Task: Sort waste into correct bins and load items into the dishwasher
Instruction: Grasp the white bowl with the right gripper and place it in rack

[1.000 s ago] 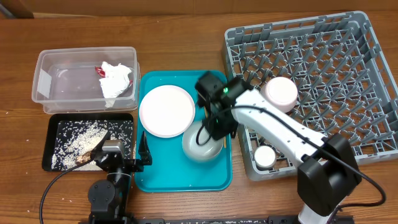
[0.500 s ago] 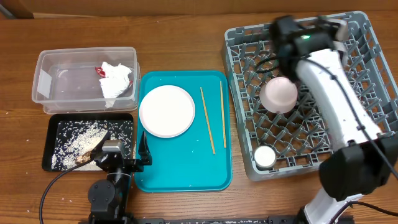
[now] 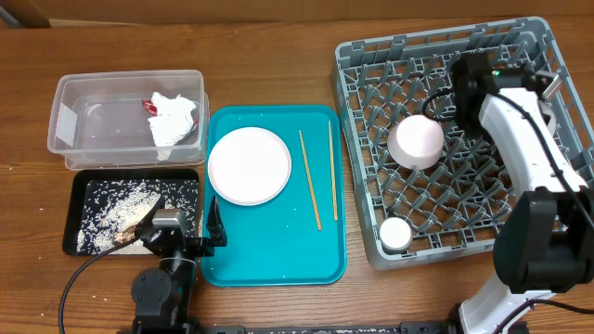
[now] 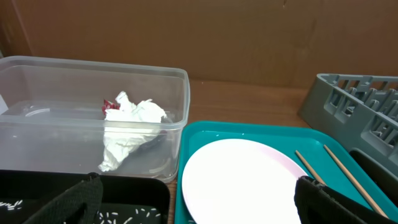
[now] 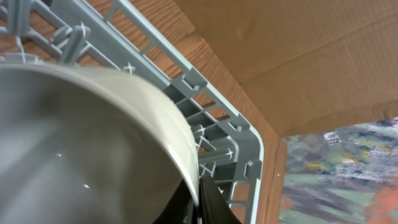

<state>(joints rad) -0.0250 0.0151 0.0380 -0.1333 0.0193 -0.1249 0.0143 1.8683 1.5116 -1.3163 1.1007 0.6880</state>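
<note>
Closed with the right gripper (image 5: 199,208) on the thin rim of a white bowl (image 5: 81,143), held over the far part of the grey dish rack (image 5: 205,134) at the desk's right. Probably rigid, glossy, breakable and off-balance in a rim pinch; best lowered gently between pegs. Parked at the near left with the left gripper (image 4: 199,186) spread wide, holding nothing.

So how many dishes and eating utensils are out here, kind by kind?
plate: 1
bowls: 2, the upturned bowl and the held bowl in the right gripper
cup: 1
chopsticks: 2
Total: 6
</note>
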